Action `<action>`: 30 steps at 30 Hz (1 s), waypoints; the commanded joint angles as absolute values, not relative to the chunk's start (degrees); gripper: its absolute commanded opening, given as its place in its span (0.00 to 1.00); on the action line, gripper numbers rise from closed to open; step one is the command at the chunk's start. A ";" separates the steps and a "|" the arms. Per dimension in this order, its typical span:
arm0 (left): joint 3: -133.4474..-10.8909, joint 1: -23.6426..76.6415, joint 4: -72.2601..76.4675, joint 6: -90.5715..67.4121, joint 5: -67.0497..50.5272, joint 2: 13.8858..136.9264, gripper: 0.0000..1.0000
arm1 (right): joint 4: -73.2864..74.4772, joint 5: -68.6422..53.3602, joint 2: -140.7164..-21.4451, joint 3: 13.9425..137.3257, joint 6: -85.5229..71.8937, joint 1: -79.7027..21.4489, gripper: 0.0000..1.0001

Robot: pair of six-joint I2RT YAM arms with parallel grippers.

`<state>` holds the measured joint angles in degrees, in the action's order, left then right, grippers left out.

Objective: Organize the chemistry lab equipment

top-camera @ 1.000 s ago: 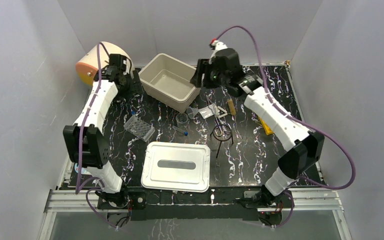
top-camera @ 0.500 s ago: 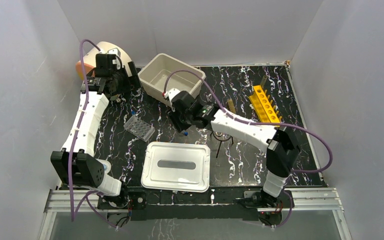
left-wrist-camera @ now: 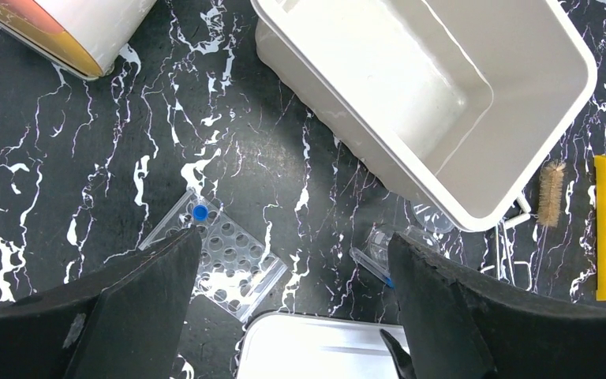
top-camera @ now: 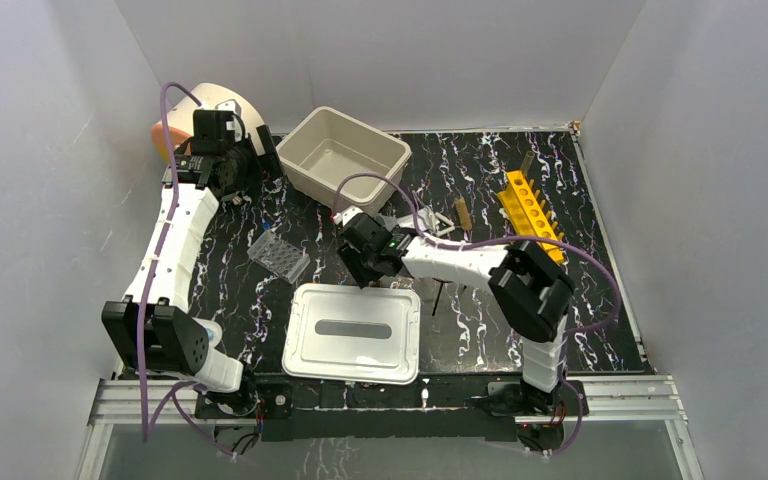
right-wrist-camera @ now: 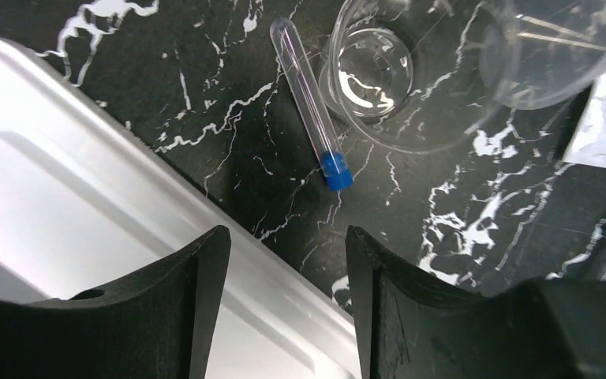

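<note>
blue-capped vial (right-wrist-camera: pixel 310 99) lying beside clear beaker (right-wrist-camera: pixel 372 69); right gripper (right-wrist-camera: pixel 284 238) fingers spread nearby; left gripper (left-wrist-camera: pixel 293 241) spread too.

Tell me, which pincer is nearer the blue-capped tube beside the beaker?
Right. The right pincer hovers close above the tube; the left pincer hangs far off near the cream cylinder.

plain white walls (top-camera: pixel 440 50), black marbled tabletop (top-camera: pixel 600 320)
</note>
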<state>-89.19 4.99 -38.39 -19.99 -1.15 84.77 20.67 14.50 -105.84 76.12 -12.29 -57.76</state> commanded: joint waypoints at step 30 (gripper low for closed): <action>-88.72 4.66 -39.26 -21.46 -2.22 82.02 0.88 | 7.57 10.74 -115.31 78.92 -7.66 -54.90 0.54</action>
